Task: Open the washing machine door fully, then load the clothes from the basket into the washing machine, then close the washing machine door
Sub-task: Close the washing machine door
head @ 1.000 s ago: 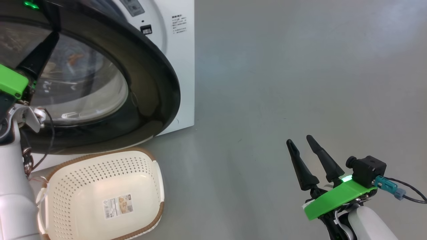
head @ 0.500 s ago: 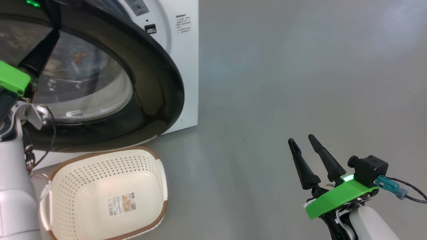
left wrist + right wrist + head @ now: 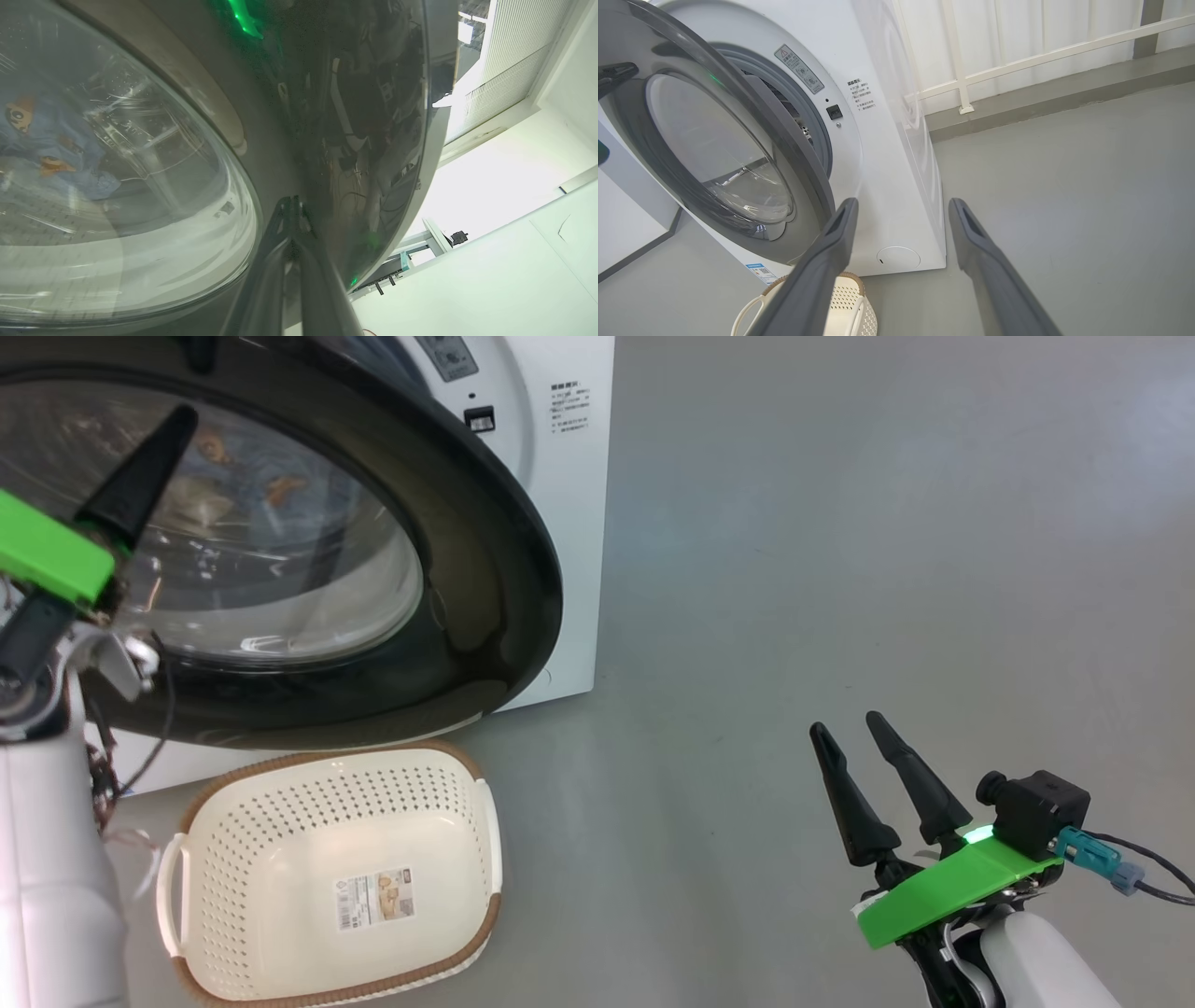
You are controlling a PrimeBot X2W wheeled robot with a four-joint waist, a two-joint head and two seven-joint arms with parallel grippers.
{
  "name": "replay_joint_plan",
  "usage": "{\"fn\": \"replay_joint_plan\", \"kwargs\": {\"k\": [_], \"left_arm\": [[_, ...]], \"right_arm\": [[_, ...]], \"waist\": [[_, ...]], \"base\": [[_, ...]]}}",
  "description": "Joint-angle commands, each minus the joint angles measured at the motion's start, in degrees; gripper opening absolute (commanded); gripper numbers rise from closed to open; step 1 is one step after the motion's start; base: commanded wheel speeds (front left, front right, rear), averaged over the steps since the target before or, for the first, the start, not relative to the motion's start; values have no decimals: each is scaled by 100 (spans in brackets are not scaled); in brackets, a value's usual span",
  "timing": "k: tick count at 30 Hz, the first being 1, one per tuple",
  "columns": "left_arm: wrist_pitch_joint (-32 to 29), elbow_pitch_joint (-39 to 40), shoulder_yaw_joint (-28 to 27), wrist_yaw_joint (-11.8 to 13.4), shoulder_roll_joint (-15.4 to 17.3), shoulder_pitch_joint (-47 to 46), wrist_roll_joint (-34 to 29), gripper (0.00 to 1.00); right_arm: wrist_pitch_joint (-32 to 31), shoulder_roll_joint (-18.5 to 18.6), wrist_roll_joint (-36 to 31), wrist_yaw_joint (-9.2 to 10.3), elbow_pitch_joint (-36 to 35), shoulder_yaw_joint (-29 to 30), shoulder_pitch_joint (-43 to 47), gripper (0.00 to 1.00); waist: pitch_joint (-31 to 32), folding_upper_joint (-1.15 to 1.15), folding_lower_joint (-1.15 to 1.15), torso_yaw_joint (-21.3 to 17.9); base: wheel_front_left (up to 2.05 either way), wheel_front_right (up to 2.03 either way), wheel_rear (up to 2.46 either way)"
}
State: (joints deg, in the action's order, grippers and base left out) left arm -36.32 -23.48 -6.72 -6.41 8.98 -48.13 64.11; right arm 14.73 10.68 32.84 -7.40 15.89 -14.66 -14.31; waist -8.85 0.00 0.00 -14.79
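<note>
**Door ajar, clothes in the drum, left tool at the rim**

The washer stands on the grey floor with its door swung partway out. In the right wrist view the door stands at an angle off the white front, and the grey gasket shows in the gap behind it.

The clothes show through the door's glass as light blue fabric with orange figures. The left wrist view has them behind the glass against the perforated drum wall.

The basket sits on the floor just in front of the washer, below the door's lower rim. A label lies on its bottom. The right wrist view catches its rim near the washer's front corner.

The left tool is fully closed, its fingers pressed together with nothing between them. Seen from the head it points up across the door's glass. From its own wrist the tip meets its reflection in the glossy black rim, so it looks to be touching the door there.

The right tool is spread wide and holds nothing. It hangs over bare floor, well apart from the washer and basket, with its fingers aimed toward the washer's side.
</note>
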Motion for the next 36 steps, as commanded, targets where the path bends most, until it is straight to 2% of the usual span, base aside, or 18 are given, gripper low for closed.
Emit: {"fn": "replay_joint_plan", "kwargs": {"k": [1,2,3,8,13,17,20,28,36], "left_arm": [[-49,294,-89,-72,265,126,-14,67],[-60,381,-91,-74,265,195,-1,91],[-65,477,-91,-75,271,269,3,100],[72,1190,-54,-86,400,834,-208,100],[510,1812,106,-99,672,1506,-804,100],[947,2193,140,-104,752,2077,-1078,100],[1178,2340,136,-105,770,2350,-1166,100],[2285,2693,107,-107,816,3272,-1628,100],[3292,2718,194,-107,651,3999,-2000,100]], "right_arm": [[27,26,-35,-9,-126,-97,-84,100],[27,28,-34,-9,-130,-90,-77,100],[27,32,-34,-9,-135,-79,-70,100],[27,54,-44,-9,-155,-11,-45,100],[27,88,-55,-9,-159,40,-29,100],[27,116,-64,-9,-166,64,-2,100],[27,130,-69,-9,-170,63,22,100],[27,194,-80,-9,-199,85,109,100],[27,238,-76,-9,-204,87,150,100]], "waist": [[17,0,0,27],[19,0,0,38],[19,0,0,51],[43,0,0,143],[96,0,0,253],[150,0,0,351],[186,0,0,399],[293,0,0,625],[372,0,0,809]], "base": [[0,0,0],[0,0,0],[0,0,0],[0,0,0],[0,0,0],[0,0,0],[0,0,0],[0,0,0],[0,0,0]]}}
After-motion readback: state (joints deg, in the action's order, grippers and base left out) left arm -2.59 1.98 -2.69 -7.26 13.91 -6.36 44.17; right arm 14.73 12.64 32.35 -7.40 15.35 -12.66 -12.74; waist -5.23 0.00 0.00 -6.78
